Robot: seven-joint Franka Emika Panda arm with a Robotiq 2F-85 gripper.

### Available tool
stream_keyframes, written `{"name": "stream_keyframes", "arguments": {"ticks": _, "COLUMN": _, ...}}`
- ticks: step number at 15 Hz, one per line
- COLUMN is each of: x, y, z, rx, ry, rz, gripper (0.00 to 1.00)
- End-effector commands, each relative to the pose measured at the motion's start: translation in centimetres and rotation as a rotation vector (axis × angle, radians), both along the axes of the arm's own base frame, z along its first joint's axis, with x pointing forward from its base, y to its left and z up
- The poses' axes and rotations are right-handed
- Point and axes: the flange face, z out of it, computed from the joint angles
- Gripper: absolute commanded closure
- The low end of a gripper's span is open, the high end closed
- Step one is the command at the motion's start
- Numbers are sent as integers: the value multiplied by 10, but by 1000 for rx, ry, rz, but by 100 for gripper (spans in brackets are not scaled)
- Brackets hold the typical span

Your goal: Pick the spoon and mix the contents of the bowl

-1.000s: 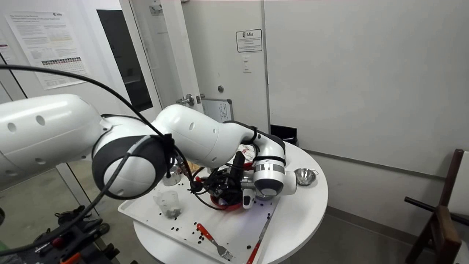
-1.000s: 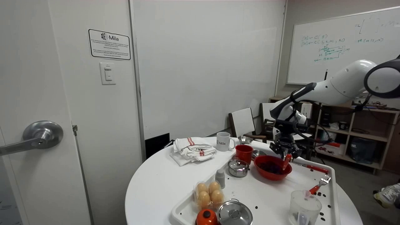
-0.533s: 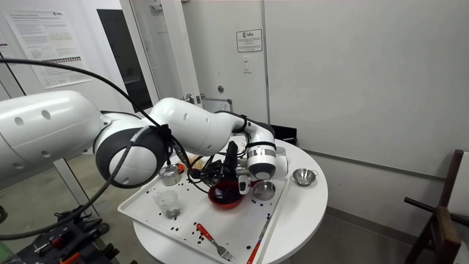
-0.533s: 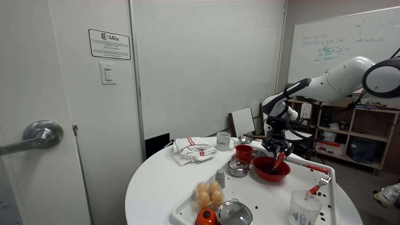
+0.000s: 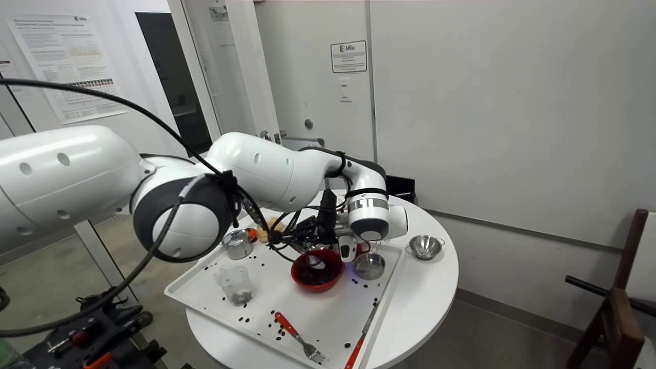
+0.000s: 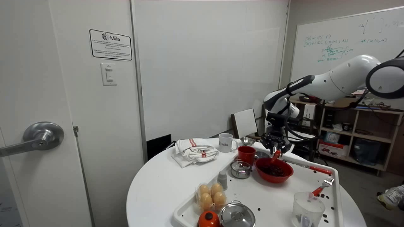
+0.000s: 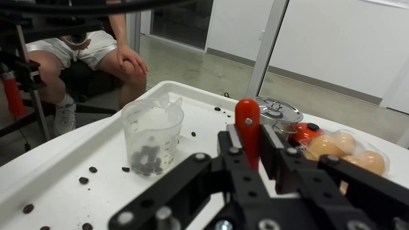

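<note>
The bowl [image 5: 318, 288] is a wide red bowl holding dark beans; it stands on the white tray and also shows in an exterior view [image 6: 274, 179]. My gripper [image 7: 252, 135] is shut on the spoon's red handle [image 7: 247, 116], whose end sticks up past the fingertips. In an exterior view the spoon's shiny head [image 5: 315, 262] is within the bowl's rim; I cannot tell whether it touches the beans. In an exterior view the tilted spoon handle [image 6: 275, 156] sits over the bowl's back edge, under the gripper [image 6: 275, 149]. The wrist view does not show the bowl.
A clear measuring cup [image 5: 236, 284], a fork [image 5: 297, 335] and a knife [image 5: 361, 341] lie around the bowl. A steel dish [image 5: 369, 266] and red mug [image 6: 246, 154] stand close beside it. A lidded pot [image 6: 240, 169], eggs [image 6: 210, 195] and loose beans are also on the tray [image 5: 246, 330].
The arm has risen and moved slightly, lifting the spoon higher over the bowl. The spoon's head now shows clearly. The bowl has shifted slightly since the earliest frames. The gripper stays shut on the spoon.
</note>
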Motion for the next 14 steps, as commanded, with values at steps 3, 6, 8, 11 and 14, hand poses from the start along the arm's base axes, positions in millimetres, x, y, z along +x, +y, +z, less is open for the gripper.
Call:
{"name": "stream_keyframes", "arguments": {"ticks": 3, "x": 5, "y": -17, "z": 8, "rx": 16, "ry": -3, "rz": -80, "gripper": 93}}
{"name": "stream_keyframes", "arguments": {"ticks": 6, "x": -1, "y": -42, "z": 8, "rx": 54, "ry": -21, "rz": -149, "gripper": 93}}
{"name": "stream_keyframes", "arguments": {"ticks": 8, "x": -6, "y": -59, "z": 7, "rx": 65, "ry": -31, "rz": -191, "gripper": 93}}
{"name": "stream_keyframes", "arguments": {"ticks": 11, "x": -19, "y": -88, "z": 4, "rx": 81, "ry": -46, "rz": -248, "gripper": 93}}
{"name": "stream_keyframes", "arguments": {"ticks": 14, "x": -32, "y": -107, "z": -3, "rx": 95, "ry": -60, "rz": -277, "gripper": 93}}
